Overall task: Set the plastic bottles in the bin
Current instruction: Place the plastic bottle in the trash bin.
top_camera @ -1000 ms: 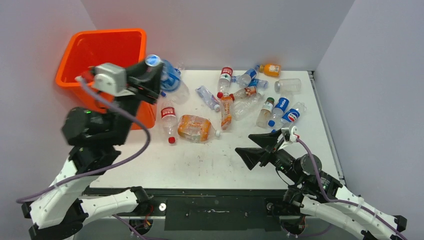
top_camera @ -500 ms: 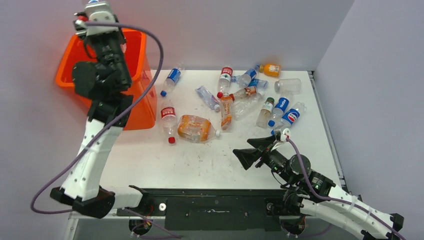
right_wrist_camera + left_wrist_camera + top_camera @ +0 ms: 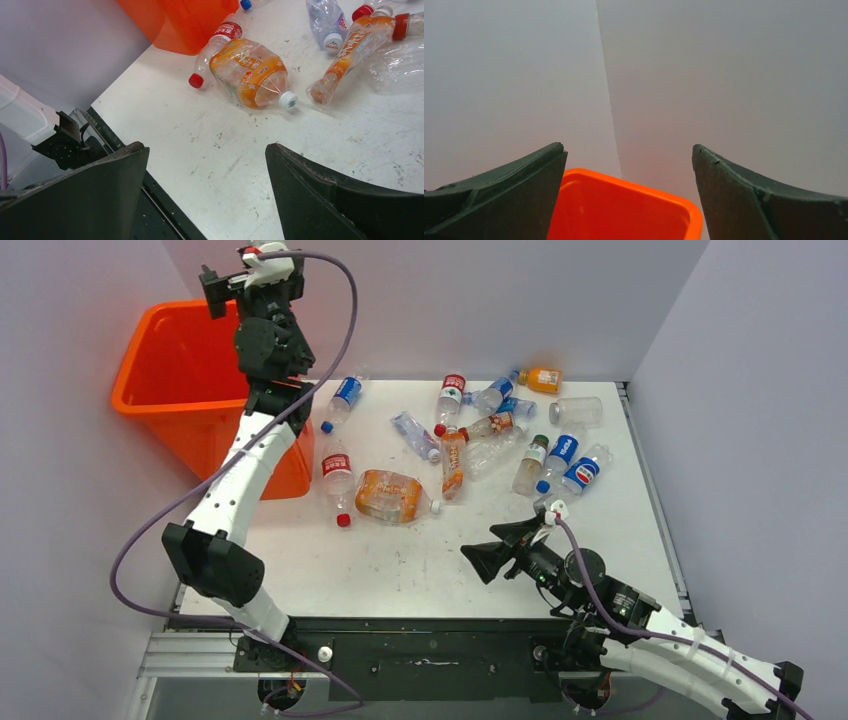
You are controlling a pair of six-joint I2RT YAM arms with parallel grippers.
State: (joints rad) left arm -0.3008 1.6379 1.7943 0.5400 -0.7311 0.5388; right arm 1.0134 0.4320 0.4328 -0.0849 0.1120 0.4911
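Pale grey walls [image 3: 450,300] close in the table [image 3: 400,560] on its left, far and right sides. Its white top is scuffed and speckled with dirt, and a black frame [image 3: 430,645] runs along the near edge.

The bin [image 3: 170,390] stands at the far left corner, bright orange with its mouth open upward. The plastic bottles [image 3: 500,430] lie on the far half of the table, most in a loose heap right of centre. A blue-labelled bottle [image 3: 343,398] lies just beside the bin, a red-capped bottle [image 3: 338,480] lies near its near right corner, and a fat orange-labelled bottle [image 3: 393,496] lies beside that one.

Open white surface stretches from the bottles to the near edge. There we see the right gripper [image 3: 206,146] hovering low, jaws spread wide with nothing between them. The left gripper [image 3: 626,146] is raised high over the bin's far right rim, jaws likewise wide apart and empty.

Its wrist view shows only two corners of the bin's rim against the seam where two walls meet. The right wrist view gives the dirt specks and the nearest bottles close up. Only the overhead view takes in the whole heap. We cannot see the bin's floor in any view.
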